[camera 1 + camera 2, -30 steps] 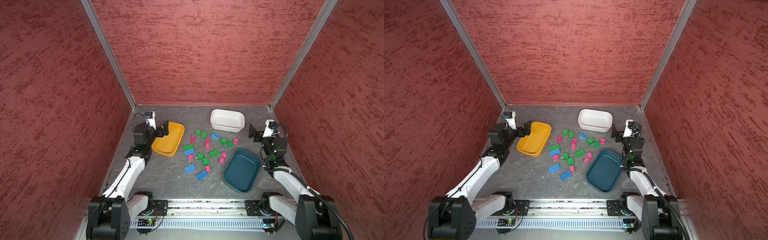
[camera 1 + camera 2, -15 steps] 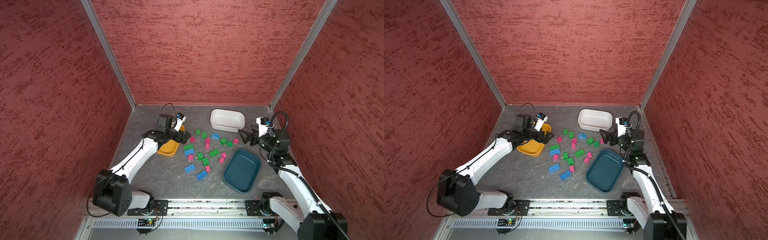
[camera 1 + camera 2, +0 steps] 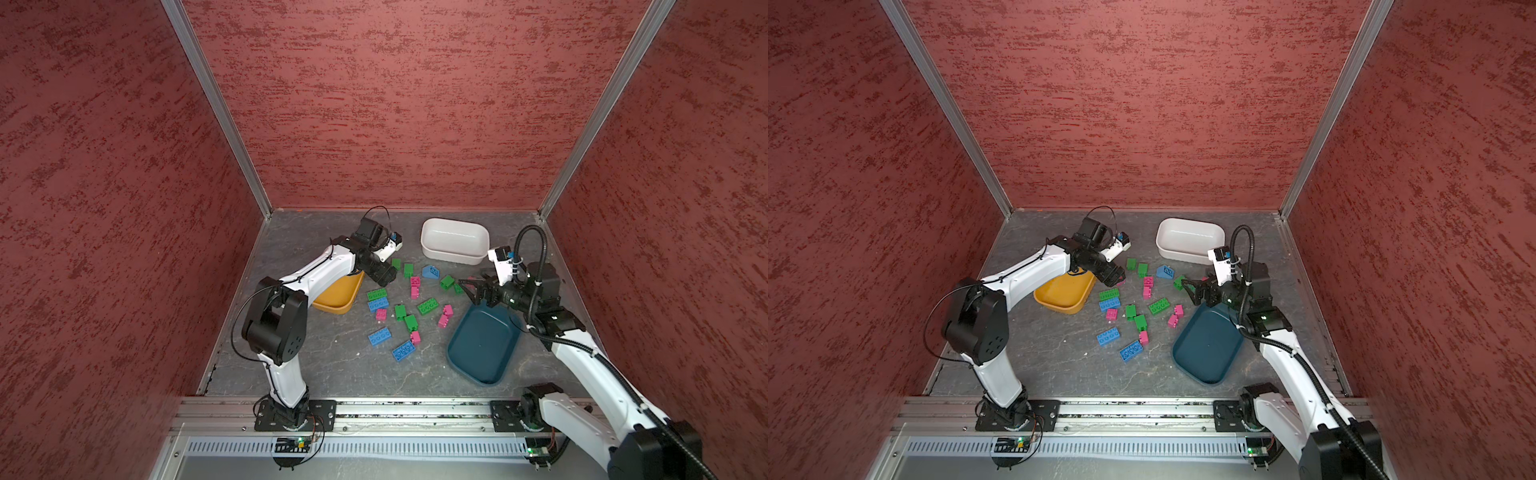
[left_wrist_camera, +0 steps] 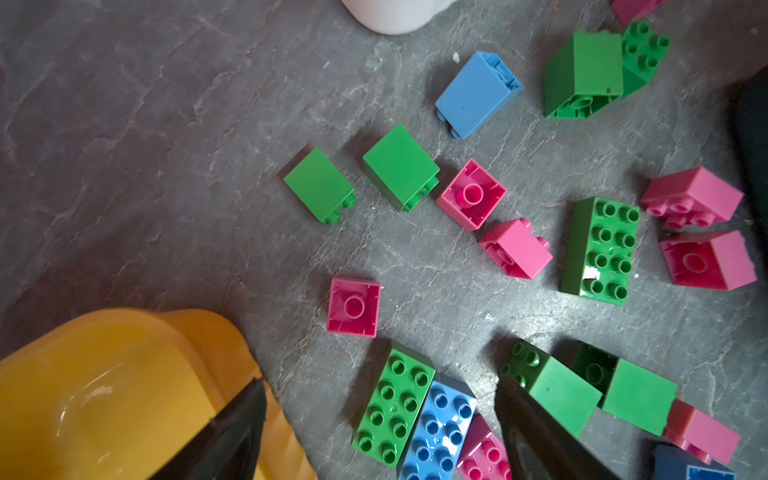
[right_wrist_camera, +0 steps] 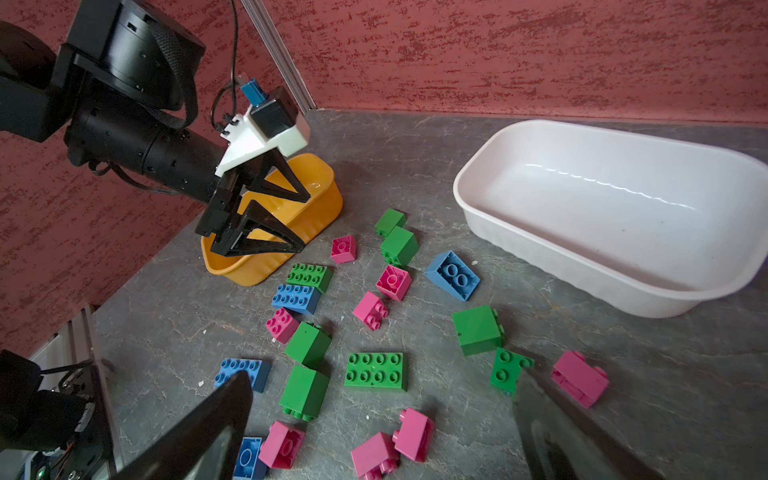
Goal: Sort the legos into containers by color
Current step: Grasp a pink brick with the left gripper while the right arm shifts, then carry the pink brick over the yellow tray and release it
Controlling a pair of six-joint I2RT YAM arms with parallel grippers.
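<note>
Legos (image 3: 428, 306), small studded plastic bricks in green, pink and blue, lie loose on the grey stone-patterned surface (image 3: 332, 374), none binned yet.
Probably light, stiff and slick: pinch flat side walls, not studs. A small pink brick (image 4: 353, 306) sits just ahead of the spread, empty left gripper (image 5: 304, 224) beside the shallow yellow-orange plastic bin (image 3: 336, 305); the right gripper (image 3: 466, 292), also spread and empty, hovers above the dark teal plastic bin (image 3: 482, 345).

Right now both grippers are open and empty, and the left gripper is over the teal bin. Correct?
No. The left gripper is at the edge of the yellow bin, not over the teal bin; see the right wrist view. It and the right gripper are open and empty.
</note>
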